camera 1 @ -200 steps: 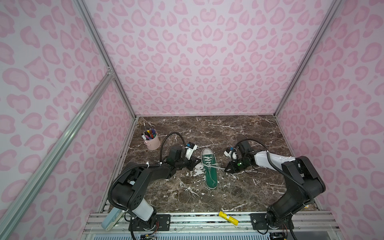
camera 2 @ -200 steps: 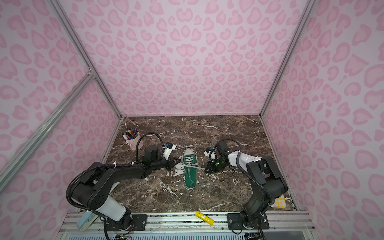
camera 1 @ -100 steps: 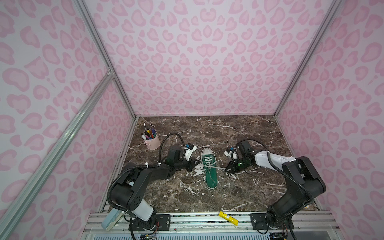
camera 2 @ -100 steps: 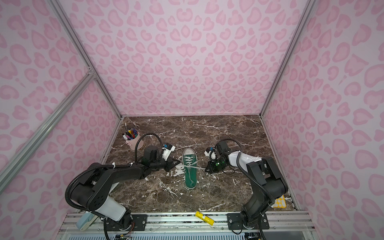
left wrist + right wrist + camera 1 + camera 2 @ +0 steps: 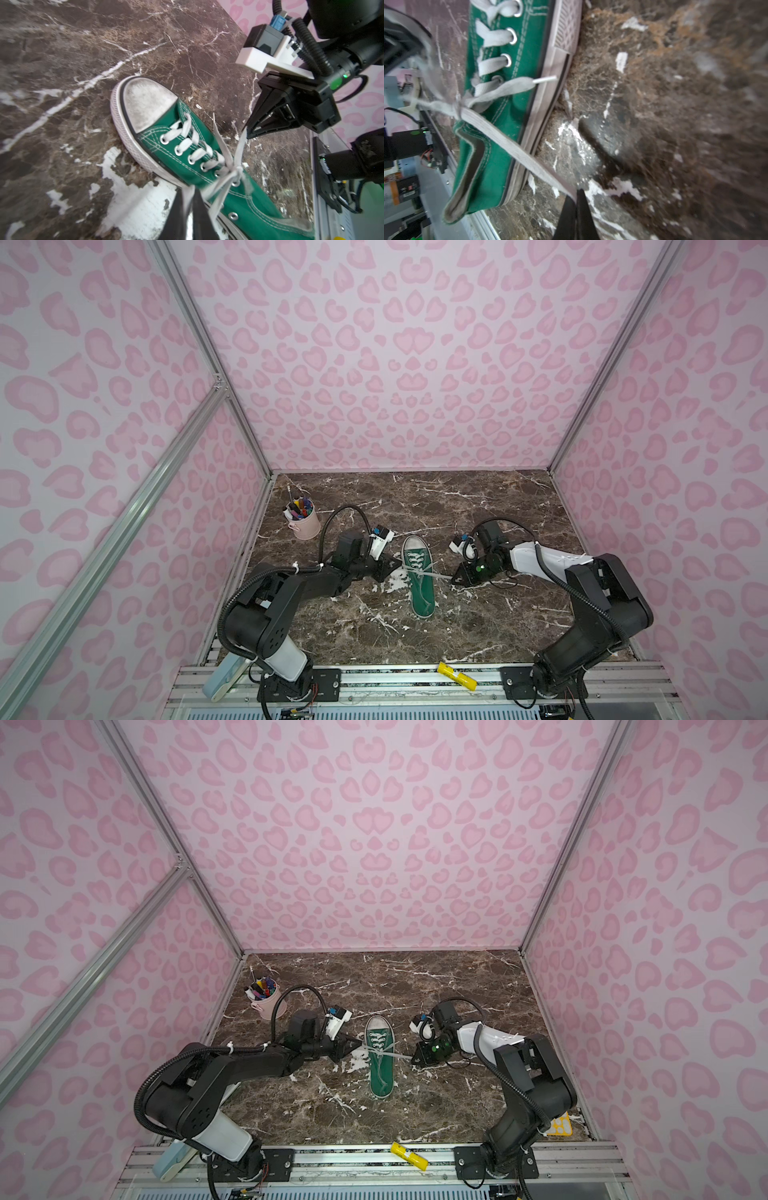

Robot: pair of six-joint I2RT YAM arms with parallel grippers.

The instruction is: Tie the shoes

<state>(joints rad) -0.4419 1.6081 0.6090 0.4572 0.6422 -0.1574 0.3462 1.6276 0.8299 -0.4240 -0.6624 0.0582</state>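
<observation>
The green shoe (image 5: 420, 580) (image 5: 381, 1058) lies mid-table, white toe cap toward the back wall. Its off-white laces cross in a knot (image 5: 234, 169) over the top eyelets. My left gripper (image 5: 395, 566) (image 5: 190, 192) sits at the shoe's left side, jaws a little apart, with a lace strand lying between the fingers. My right gripper (image 5: 454, 578) (image 5: 576, 194) is shut on a taut lace (image 5: 517, 145) stretched from the knot to the shoe's right. A free lace end (image 5: 544, 79) rests across the sole rim.
A pink cup of pens (image 5: 305, 524) stands at the back left. On the front rail lie a yellow marker (image 5: 456, 676) and a pale blue object (image 5: 224, 676). A yellow item (image 5: 561, 1125) sits at the table's front right corner. Pink walls close three sides.
</observation>
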